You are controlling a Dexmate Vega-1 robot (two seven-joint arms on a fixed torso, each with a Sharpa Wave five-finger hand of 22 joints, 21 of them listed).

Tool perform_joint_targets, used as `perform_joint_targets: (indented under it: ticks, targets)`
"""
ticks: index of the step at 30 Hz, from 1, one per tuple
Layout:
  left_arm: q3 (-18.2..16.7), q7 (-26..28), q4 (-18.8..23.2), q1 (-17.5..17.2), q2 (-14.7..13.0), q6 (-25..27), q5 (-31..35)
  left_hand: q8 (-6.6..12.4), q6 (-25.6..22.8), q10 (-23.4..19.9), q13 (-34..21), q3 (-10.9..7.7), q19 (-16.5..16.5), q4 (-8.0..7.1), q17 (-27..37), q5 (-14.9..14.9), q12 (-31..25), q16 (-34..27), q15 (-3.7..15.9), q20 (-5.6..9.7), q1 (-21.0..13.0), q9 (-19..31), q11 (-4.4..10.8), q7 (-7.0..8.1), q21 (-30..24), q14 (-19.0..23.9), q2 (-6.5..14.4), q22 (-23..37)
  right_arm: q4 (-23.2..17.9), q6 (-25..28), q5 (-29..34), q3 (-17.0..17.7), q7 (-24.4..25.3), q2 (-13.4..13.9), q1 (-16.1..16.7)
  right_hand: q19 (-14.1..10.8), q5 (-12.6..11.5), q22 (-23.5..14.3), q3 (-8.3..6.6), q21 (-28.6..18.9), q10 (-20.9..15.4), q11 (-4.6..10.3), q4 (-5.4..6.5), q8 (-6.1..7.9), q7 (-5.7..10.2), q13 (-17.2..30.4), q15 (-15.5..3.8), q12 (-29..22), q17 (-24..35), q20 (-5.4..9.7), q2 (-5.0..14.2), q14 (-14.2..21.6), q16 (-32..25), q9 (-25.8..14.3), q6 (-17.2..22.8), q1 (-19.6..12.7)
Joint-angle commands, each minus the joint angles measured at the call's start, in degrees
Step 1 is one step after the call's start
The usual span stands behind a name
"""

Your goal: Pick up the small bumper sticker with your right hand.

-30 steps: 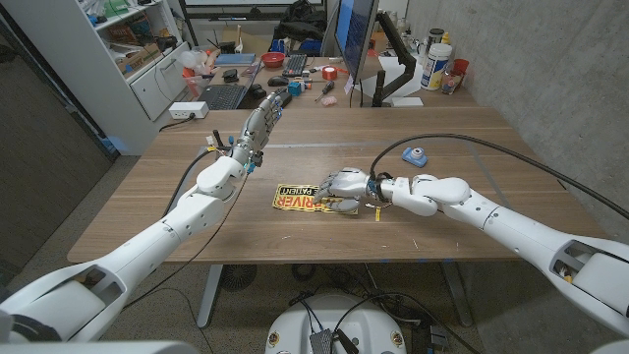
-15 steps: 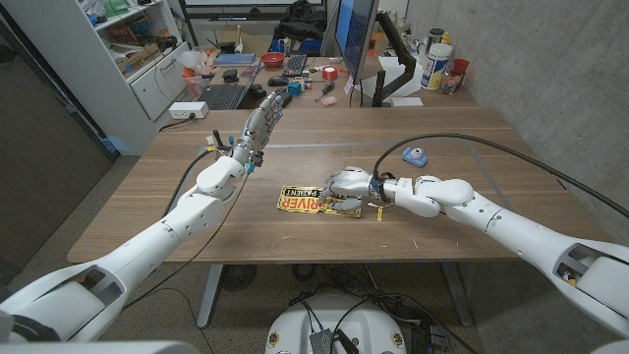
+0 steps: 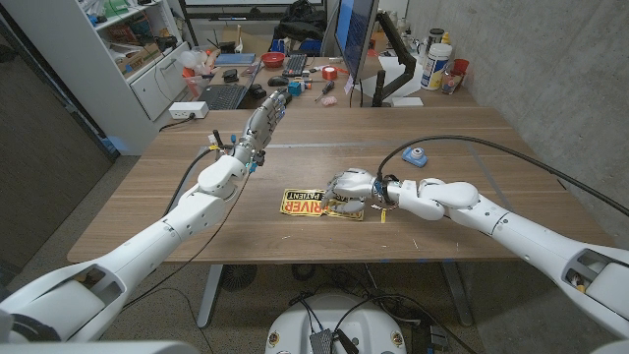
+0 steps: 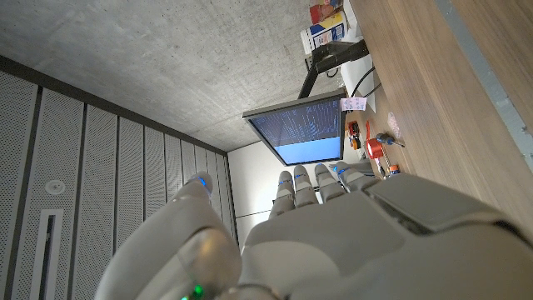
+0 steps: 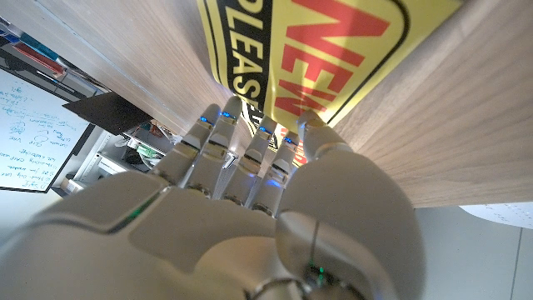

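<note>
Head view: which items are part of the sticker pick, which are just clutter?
Job:
bumper sticker, yellow, on the table
right hand, fingers on the sticker's right end

Lying about:
left hand, raised, holding nothing
small blue object
black cable
monitor
keyboard

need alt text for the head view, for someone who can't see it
The robot's right hand rests on one end of a yellow and black bumper sticker lying on a wooden table. Its left hand is raised above the table with its fingers extended, holding nothing. A small blue object sits beyond the right arm, with a cluttered desk behind.
</note>
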State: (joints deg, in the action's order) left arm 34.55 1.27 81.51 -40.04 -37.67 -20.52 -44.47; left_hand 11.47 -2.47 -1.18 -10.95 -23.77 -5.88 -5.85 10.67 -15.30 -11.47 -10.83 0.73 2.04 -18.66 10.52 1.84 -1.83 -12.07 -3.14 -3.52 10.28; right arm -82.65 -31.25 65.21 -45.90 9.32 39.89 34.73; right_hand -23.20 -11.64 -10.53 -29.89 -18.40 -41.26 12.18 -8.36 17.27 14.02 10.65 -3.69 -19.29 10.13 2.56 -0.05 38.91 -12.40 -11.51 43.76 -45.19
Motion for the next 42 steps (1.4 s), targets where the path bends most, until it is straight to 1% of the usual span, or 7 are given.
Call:
perform_joint_targets:
  ticks: [1,14,21,42]
  targets:
    - [0.37,0.52,0.60,0.07,-0.21,0.27,0.10,-0.07,-0.60,-0.05,0.04,0.26,-0.21,0.06,-0.01,0.03,-0.22,-0.03,0.12,0.25,-0.23,0.20,0.24,0.05,0.03,-0.34,0.44,0.07,-2.22,-0.59,-0.73,1.75,0.62,1.04,1.02,-0.55,0.12,-0.33,-0.40,0.36,-0.32,0.02,0.11,0.24,-1.26,0.15,-7.47,-0.03,0.20,1.60,0.25,0.21,0.19,-0.18,2.02,-0.33]
    - [0.69,0.60,0.76,0.46,-0.44,0.42,0.06,-0.11,-0.54,0.00,0.03,0.36,-0.24,0.08,-0.01,0.03,-0.20,-0.03,0.11,0.22,-0.24,0.20,0.22,0.04,0.11,-0.33,0.50,0.08,-5.14,-0.77,-1.25,4.06,1.84,2.21,2.50,-0.73,0.16,-0.33,-0.42,0.39,-0.40,-0.06,0.22,0.04,-1.24,0.14,-7.59,0.10,0.25,1.69,0.36,0.55,0.27,-0.18,1.99,-0.27]
    - [0.76,0.38,0.50,0.59,-0.40,0.22,-0.08,-0.11,-0.55,-0.03,0.03,0.41,-0.23,0.08,-0.01,0.03,-0.21,-0.03,0.11,0.19,-0.24,0.20,0.17,0.07,0.13,-0.34,0.54,0.08,-6.55,-1.10,-1.45,5.06,2.37,2.73,3.24,-1.08,0.20,-0.34,-0.59,0.43,-1.63,-0.09,0.14,-0.07,-1.27,0.12,-7.63,0.05,0.21,2.15,0.47,0.91,0.38,-0.19,2.34,-0.54]
    - [1.16,0.74,1.29,0.89,-0.52,0.09,0.13,-0.10,-0.63,-0.04,0.03,0.55,-0.13,0.10,-0.01,0.05,-0.21,-0.03,0.10,0.28,-0.26,0.20,0.28,-0.04,0.17,-0.33,0.63,0.08,-12.51,-0.20,-2.15,9.10,1.31,5.22,6.74,-1.24,0.31,-0.36,-0.48,0.54,-1.53,-0.07,0.27,-0.48,-1.25,0.05,-7.74,0.44,0.24,2.31,0.35,1.03,0.68,-0.19,2.16,-0.36]
